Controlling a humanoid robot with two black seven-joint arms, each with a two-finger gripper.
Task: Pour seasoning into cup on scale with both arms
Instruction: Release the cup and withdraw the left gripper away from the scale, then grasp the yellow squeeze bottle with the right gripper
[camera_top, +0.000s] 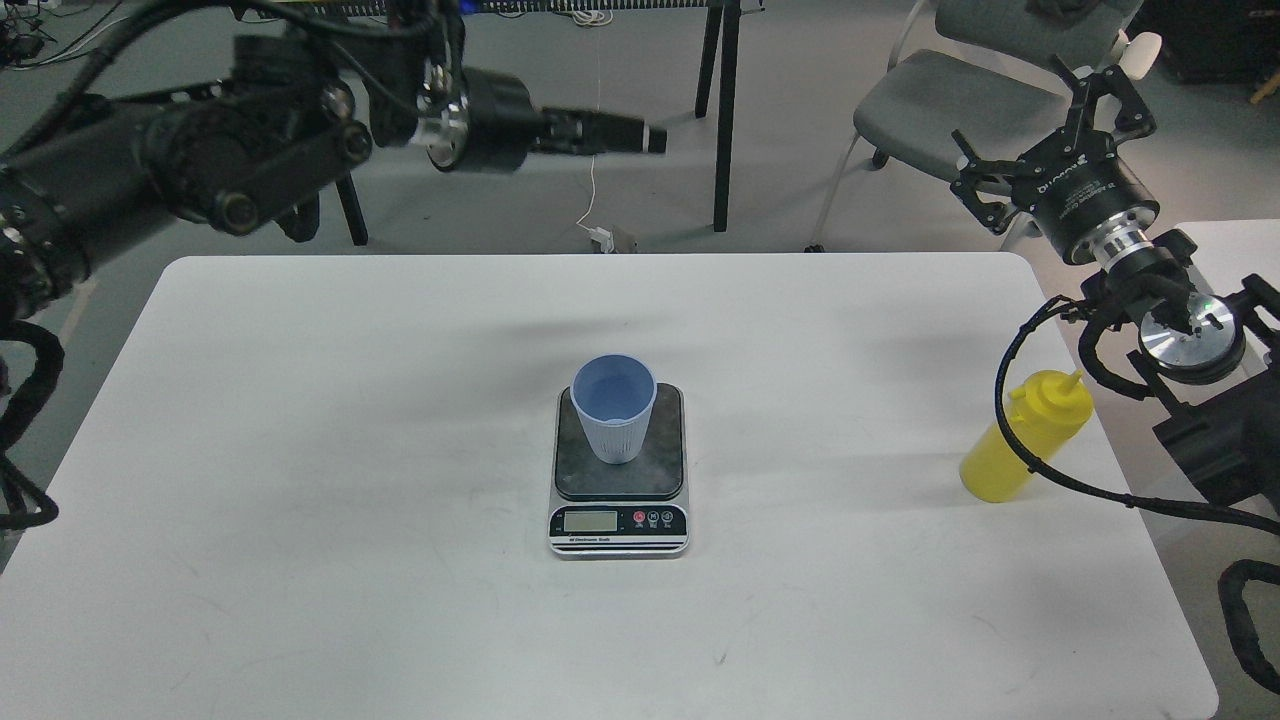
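Yellow bottle (1030, 436) stands right of the cup (614, 408) on my scale (619, 500); right gripper (1055, 115) spread empty, left gripper (640, 135) unreadable.

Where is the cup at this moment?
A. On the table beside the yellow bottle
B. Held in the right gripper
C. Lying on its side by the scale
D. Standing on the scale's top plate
D: the cup stands upright on the dark top plate of the scale, with neither gripper near it and the bottle far off toward the table's right edge.
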